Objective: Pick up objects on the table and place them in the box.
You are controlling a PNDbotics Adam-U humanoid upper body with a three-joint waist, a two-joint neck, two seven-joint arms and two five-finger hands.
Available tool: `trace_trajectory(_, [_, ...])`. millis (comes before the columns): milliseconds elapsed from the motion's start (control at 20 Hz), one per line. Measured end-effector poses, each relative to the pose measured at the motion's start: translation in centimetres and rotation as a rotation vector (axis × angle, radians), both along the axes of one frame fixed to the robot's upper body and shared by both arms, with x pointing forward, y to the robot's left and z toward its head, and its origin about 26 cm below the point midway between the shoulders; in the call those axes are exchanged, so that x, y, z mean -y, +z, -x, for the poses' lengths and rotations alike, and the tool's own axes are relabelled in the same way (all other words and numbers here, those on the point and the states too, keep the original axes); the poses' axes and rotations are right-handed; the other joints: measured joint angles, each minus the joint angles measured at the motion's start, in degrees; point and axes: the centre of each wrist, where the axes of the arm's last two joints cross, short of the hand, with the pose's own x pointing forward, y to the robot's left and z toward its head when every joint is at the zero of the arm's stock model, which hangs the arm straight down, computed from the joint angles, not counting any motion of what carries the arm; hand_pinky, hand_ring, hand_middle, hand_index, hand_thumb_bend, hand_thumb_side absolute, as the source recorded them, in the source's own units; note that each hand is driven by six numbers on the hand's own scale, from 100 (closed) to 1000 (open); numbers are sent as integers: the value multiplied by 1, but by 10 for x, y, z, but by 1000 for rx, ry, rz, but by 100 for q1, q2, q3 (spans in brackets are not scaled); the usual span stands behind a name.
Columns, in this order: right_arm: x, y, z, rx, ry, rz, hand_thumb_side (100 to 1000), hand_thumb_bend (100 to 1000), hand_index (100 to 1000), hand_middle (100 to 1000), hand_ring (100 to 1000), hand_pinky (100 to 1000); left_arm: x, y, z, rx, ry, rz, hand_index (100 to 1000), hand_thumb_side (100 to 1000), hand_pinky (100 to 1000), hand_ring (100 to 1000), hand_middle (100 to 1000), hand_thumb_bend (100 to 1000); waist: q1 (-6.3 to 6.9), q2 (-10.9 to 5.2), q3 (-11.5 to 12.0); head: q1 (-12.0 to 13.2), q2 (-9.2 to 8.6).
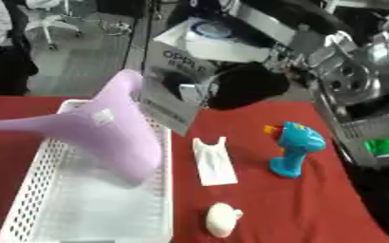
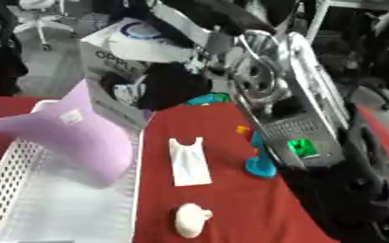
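Note:
A white perforated box lies at the table's left. A lilac plastic thing with a long spout stands tilted over the box, its spout reaching the view's left edge; I cannot tell whether it rests on the box floor. On the red cloth lie a white folded piece, a blue toy with an orange tip and a small cream rounded thing. My right hand shows as a dark mass at the table's far edge, apart from the lilac thing. No left hand shows.
A grey and white carton with lettering looms at the far edge, its lower corner over the box's far rim. My right arm's silver housing with a green light fills the right side and hides part of the blue toy in the right eye view.

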Motion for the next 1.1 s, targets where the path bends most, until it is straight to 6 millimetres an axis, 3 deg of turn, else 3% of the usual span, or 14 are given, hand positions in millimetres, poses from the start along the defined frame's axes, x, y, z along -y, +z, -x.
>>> trace_trajectory(550, [-27, -7, 6, -27, 29, 46, 252, 100, 605, 399, 566, 416, -3, -1, 0, -1, 27, 29, 694, 855, 859, 827, 759, 100, -1, -2, 255, -521, 7])
trace_trajectory(1100, [-46, -30, -22, -126, 7, 69, 250, 100, 598, 392, 574, 417, 0, -1, 0, 3, 22, 53, 694, 854, 860, 827, 759, 100, 67, 40, 541, -729, 2])
